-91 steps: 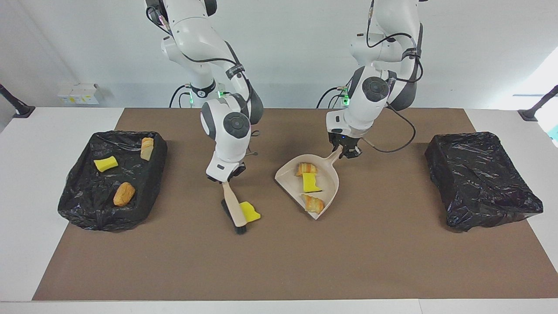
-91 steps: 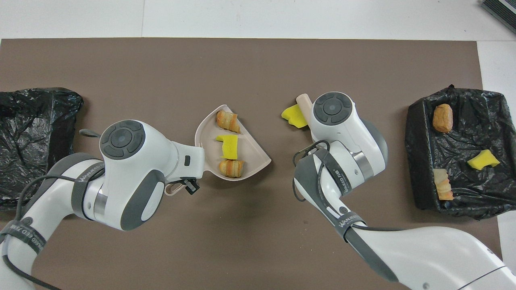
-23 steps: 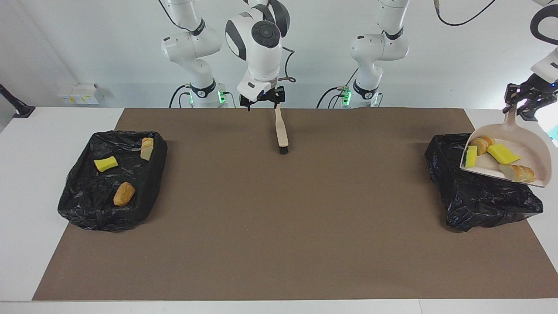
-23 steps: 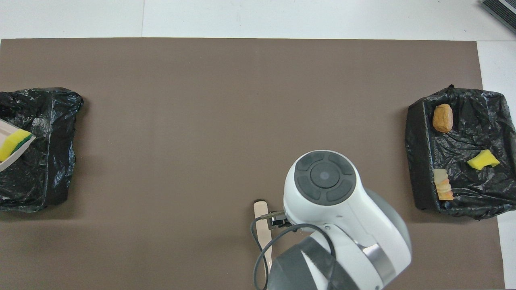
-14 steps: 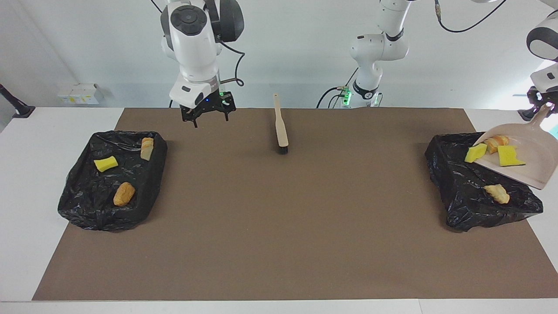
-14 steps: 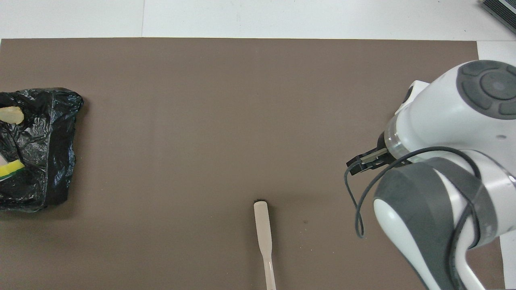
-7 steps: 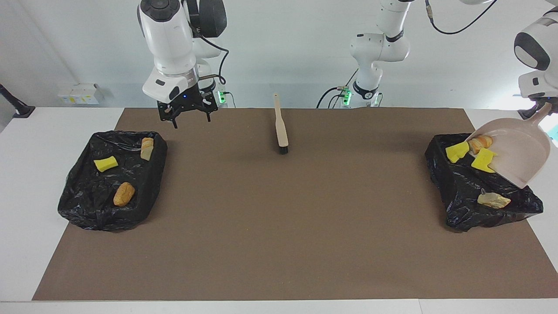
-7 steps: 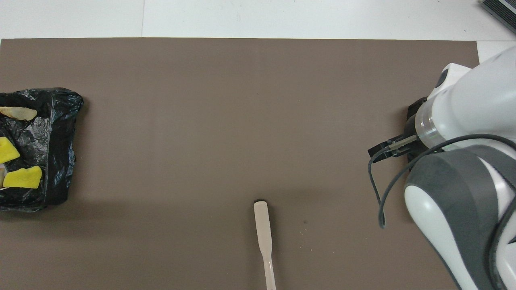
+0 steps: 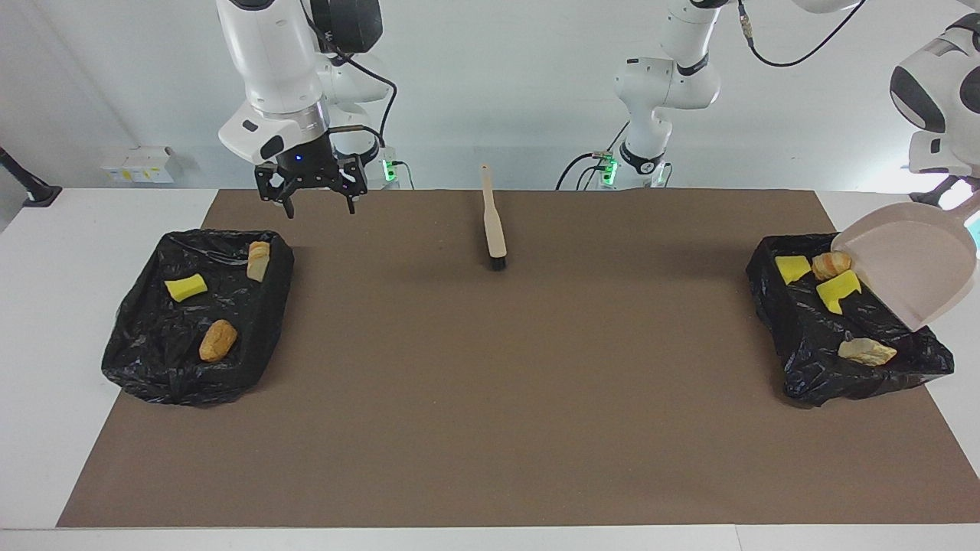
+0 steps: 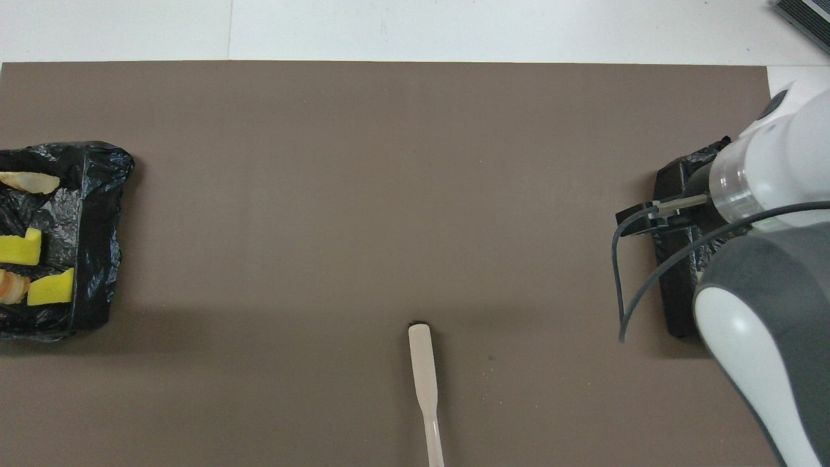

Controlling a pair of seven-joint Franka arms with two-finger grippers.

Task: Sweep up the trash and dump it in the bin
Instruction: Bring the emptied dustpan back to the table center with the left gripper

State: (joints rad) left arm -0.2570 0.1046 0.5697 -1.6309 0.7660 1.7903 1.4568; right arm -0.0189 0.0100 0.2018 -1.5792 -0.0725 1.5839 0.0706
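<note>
With my left gripper [image 9: 966, 200] clamping the tilted dustpan [image 9: 911, 264] over the black-lined bin [image 9: 804, 367], the trash [image 9: 838, 291] lies dumped inside, below my fingers. Next I judge: set the dustpan down. My right gripper [image 9: 314, 195] hangs open, empty, beside the second lined bin [image 9: 153, 367].

My two arms are glossy white shells with dark grey joint caps — round discs with a ring of segments on the end faces. The right arm [image 9: 268, 53] carries a black loose cable looping from its wrist, a silvery ring above the flange, and a black right gripper [image 9: 312, 200] with a small blue light on its body, its two fingers spread apart. The left arm [image 9: 666, 76] has a thin black cable trailing off its upper links — green lights glow at both bases. From overhead, the right arm's forearm shows a broad grey panel.
</note>
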